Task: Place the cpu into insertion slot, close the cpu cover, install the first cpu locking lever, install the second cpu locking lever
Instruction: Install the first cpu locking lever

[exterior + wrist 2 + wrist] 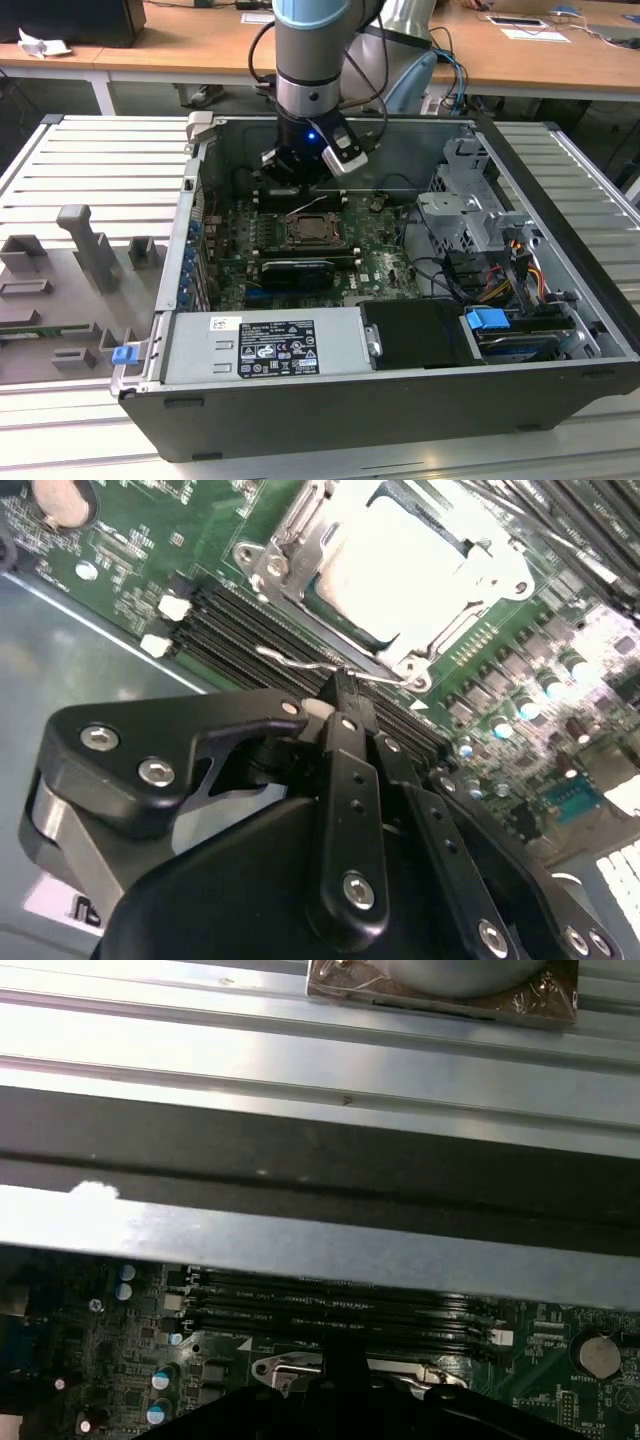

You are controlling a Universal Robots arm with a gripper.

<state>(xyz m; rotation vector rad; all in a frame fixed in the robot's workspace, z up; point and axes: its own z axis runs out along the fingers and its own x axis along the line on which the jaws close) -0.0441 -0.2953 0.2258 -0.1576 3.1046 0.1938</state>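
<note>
In the second wrist view the cpu (400, 565) lies in the insertion slot with its pale top showing. The silver cpu cover (292, 535) is folded down around it. A thin wire locking lever (285, 660) runs along the socket's edge nearest the memory slots. My gripper (343, 687) is shut, and its black fingertips meet on that wire. In the exterior view the gripper (303, 182) hangs just behind the insertion slot (318, 232), and the lever stands raised toward it. The first wrist view has the socket's edge (290, 1368) just beyond the fingers.
Long black memory slots (240, 625) lie between the socket and the case wall (320, 1250). A power supply (265, 345) fills the case's front. A drive cage (465, 215) and cables stand at the exterior view's right. Grey fixtures (90, 245) stand outside on the left.
</note>
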